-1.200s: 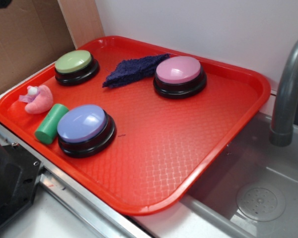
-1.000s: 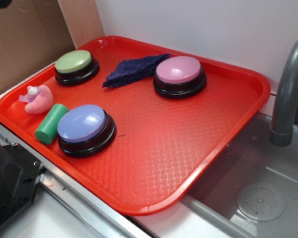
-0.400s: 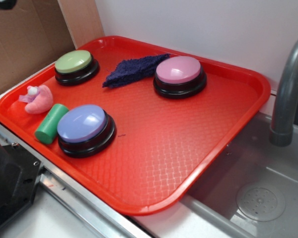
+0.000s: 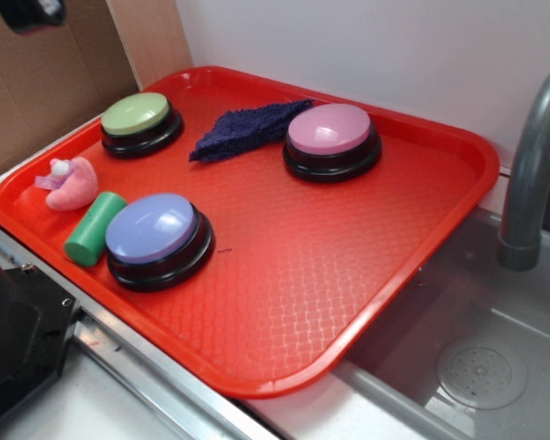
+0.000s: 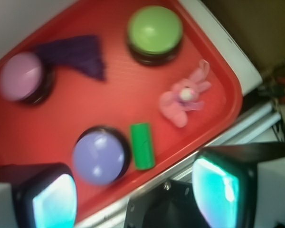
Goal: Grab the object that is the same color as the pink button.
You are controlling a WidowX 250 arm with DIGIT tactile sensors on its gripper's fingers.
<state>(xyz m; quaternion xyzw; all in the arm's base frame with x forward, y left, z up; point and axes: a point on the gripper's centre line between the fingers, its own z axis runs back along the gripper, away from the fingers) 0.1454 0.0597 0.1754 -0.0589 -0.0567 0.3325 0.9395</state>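
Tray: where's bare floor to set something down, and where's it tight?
Largest bare patch on the red tray: the half toward the sink, between the pink button and the near rim. A smaller strip runs between the purple cloth and the lilac button. Crowded: the left corner, with the pink plush toy, green cylinder and green button.

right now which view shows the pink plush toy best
The wrist view: it looks down on the pink plush toy, showing its ears, limbs and white nose, though slightly blurred. The exterior view shows the toy sharper but from the side, as a rounded lump by the tray's left rim, next to the green cylinder.
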